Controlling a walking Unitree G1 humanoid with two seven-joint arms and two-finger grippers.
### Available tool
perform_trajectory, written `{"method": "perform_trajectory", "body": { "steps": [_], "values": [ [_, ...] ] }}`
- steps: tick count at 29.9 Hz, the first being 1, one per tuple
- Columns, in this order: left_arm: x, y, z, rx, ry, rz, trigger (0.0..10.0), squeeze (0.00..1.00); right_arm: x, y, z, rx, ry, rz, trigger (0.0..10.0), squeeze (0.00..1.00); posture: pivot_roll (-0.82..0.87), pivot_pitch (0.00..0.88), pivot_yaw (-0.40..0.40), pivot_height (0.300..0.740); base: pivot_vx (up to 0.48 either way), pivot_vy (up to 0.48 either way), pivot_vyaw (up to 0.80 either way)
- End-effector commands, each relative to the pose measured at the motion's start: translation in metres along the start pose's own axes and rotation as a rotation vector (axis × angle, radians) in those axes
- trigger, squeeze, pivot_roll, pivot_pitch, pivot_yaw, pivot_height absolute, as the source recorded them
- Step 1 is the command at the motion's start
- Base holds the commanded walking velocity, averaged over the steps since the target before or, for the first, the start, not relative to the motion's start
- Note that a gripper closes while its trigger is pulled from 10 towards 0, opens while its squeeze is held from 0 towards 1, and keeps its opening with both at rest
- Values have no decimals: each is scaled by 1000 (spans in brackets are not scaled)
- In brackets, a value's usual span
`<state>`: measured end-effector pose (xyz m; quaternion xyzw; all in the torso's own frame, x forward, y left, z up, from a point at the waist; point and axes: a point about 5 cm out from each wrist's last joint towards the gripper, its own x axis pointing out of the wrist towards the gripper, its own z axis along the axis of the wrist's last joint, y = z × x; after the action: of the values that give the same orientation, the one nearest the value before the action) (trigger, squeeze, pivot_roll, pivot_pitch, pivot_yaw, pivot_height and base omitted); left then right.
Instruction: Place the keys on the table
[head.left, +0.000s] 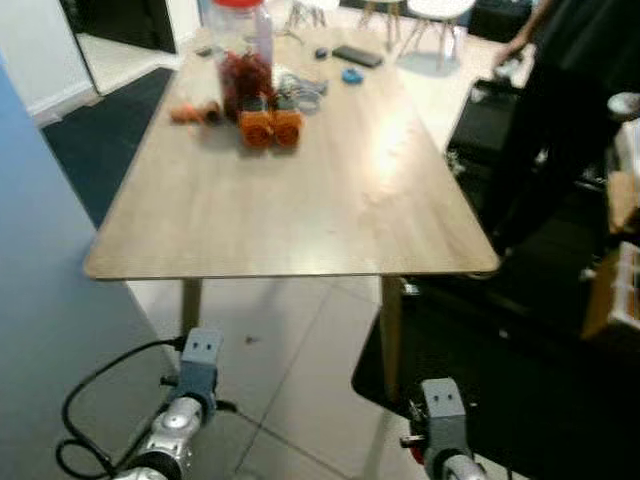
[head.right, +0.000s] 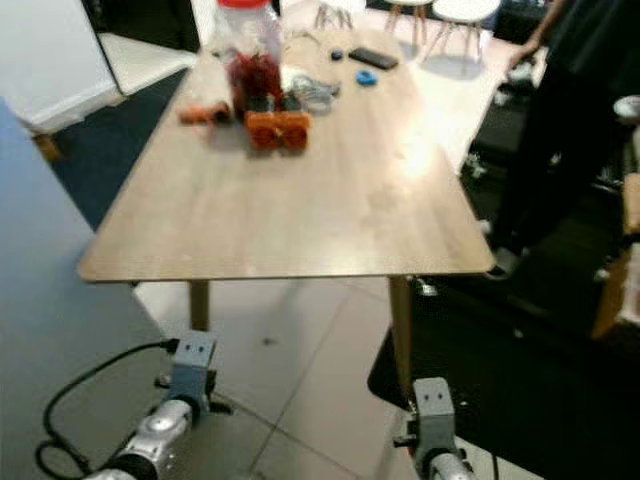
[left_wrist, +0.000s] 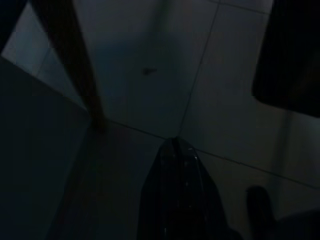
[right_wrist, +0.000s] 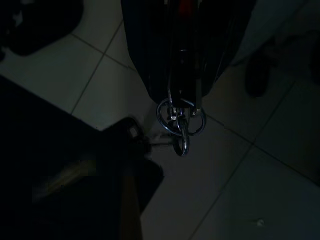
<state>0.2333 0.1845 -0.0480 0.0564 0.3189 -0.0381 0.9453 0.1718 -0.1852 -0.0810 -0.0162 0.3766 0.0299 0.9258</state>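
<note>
Robot standing before a wooden table (head.left: 300, 210), both arms hanging low over the tiled floor (head.left: 290, 370). In the right wrist view the right gripper (right_wrist: 182, 95) has its two black fingers pressed together on the keys (right_wrist: 180, 125): a small cluster of metal rings and a clasp dangles free just below the fingertips, above the floor and beside a table leg (right_wrist: 131, 200). The left gripper (left_wrist: 175, 165) points at the floor near another table leg (left_wrist: 75, 65), its fingers drawn together on nothing visible.

The bunch looks light, hard and slick; it is loosely jointed, so the hanging rings would likely swing with any arm motion and could slide out of a slack pinch. The present hold, high on the bunch with the rings below, appears sound; nothing fragile is at stake.

The near half of the tabletop is bare, with a red-lidded jar (head.left: 243, 60), orange objects (head.left: 270, 128) and a dark phone (head.left: 357, 55) at the far end. A person in dark clothing (head.left: 560, 120) stands to the right of the table
</note>
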Motion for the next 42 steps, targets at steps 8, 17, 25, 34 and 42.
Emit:
{"method": "perform_trajectory", "body": {
  "steps": [8,17,25,34,42],
  "values": [
    [-1,-4,-6,-1,22,-13,10000,0,-2,1,-4,4,6,3,10000,0,78,55,-16,740,0,0,0],
    [-1,-5,-7,6,22,-15,10000,0,-1,0,-2,1,0,4,10000,0,78,55,-19,740,0,0,0],
    [-1,-3,-6,4,18,-2,10000,0,-9,-53,13,144,-118,-303,10000,0,83,53,-17,740,0,0,0],
    [-1,-1,-6,13,30,-3,10000,0,-35,-144,69,221,-370,-574,10000,0,68,56,-8,740,0,0,0],
    [-1,-3,-7,13,39,-5,10000,0,-48,-179,163,267,-649,-610,10000,0,65,53,-11,740,0,0,0]
  ]
}}
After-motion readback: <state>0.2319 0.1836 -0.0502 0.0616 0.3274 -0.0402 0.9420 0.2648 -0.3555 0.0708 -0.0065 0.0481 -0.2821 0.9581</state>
